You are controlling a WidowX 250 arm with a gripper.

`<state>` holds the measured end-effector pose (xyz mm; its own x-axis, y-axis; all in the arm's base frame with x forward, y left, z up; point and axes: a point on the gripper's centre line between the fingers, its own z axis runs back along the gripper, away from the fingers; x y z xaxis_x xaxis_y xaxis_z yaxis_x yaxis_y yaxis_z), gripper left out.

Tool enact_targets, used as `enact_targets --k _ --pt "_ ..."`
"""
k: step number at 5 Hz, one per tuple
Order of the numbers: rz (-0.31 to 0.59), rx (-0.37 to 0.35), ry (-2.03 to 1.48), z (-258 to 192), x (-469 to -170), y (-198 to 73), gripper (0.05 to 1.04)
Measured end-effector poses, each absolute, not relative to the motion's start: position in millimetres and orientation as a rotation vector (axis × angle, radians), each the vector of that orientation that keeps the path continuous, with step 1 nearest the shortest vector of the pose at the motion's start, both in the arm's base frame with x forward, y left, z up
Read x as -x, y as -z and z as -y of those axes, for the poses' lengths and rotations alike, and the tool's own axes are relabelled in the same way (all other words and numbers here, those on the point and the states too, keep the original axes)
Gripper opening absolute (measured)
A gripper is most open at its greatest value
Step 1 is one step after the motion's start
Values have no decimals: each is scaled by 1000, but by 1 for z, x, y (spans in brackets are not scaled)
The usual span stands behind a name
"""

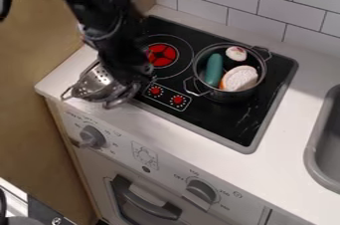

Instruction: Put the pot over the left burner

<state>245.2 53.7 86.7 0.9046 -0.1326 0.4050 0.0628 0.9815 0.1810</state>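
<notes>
The gripper [136,78] hangs from the upper left, low over the stove's left edge and in front of the colander's right part. To its right, a dark metal pot [227,94] with two wire handles stands upright on the right half of the black stove top. Inside the pot are a green cucumber-like piece [213,69], a white piece with an orange-brown edge [239,77] and a small round white-and-red piece [235,53]. The left burner [161,55], with a red centre, has nothing on it; the arm covers its left side.
A metal colander [96,83] lies tilted on the white counter [142,119], left of the stove. Grey knobs [177,100] sit at the stove's front. A tiled wall [256,2] runs behind, and a grey sink [316,149] is at the right.
</notes>
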Motion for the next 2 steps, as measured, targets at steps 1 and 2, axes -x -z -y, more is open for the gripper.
enact_targets --k 1,2 --pt "466 -199 133 -51 -252 -100 54" --pt "530 -252 180 -49 -263 -107 54"
